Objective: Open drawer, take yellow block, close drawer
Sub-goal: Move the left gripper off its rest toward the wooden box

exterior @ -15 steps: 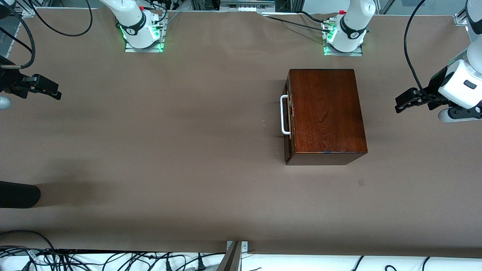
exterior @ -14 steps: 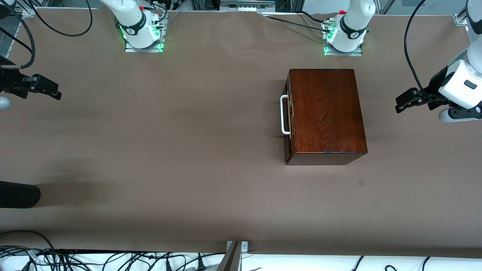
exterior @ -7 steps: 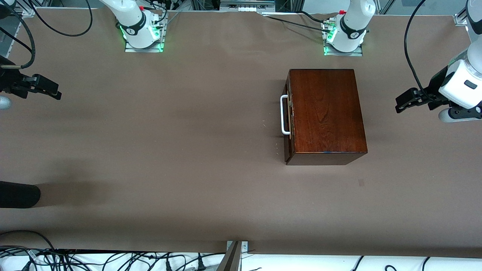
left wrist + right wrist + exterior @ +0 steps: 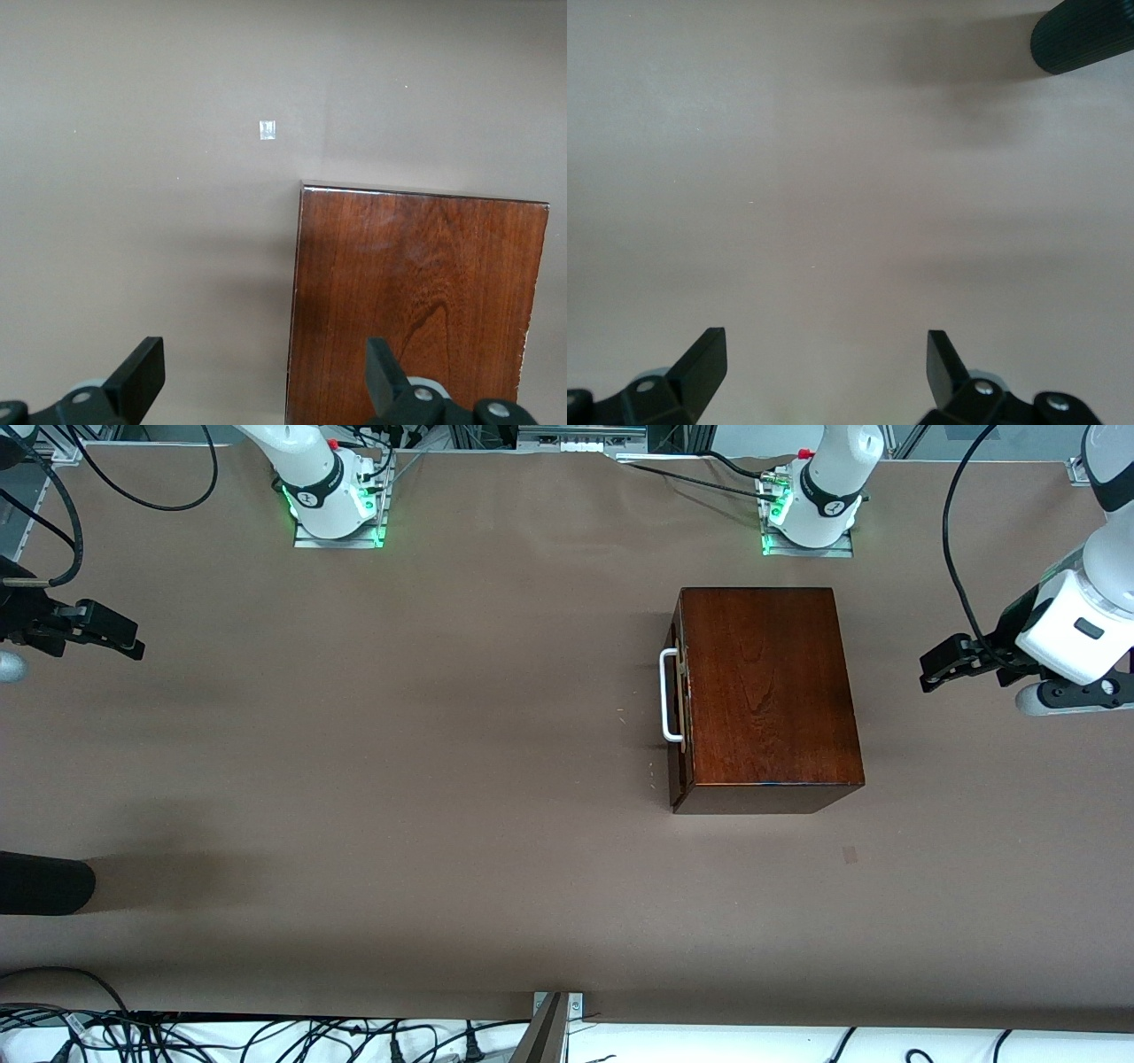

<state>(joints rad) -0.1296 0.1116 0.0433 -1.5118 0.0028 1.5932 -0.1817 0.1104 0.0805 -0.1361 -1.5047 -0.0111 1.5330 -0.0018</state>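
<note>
Our left gripper (image 4: 930,673) fingers (image 4: 142,376) wide apart, empty, over table (image 4: 443,779) beside wooden box (image 4: 766,691). Right gripper (image 4: 124,642) likewise, waiting. Drawer (image 4: 679,700) shut; yellow block unseen. Risk: fingers slip off handle (image 4: 669,695), dragging box.

Right gripper (image 4: 824,367) hangs over bare brown table (image 4: 833,177), black fingers (image 4: 700,363) spread wide with nothing between them. A ribbed black cylinder (image 4: 1085,40) pokes in at the edge.
</note>
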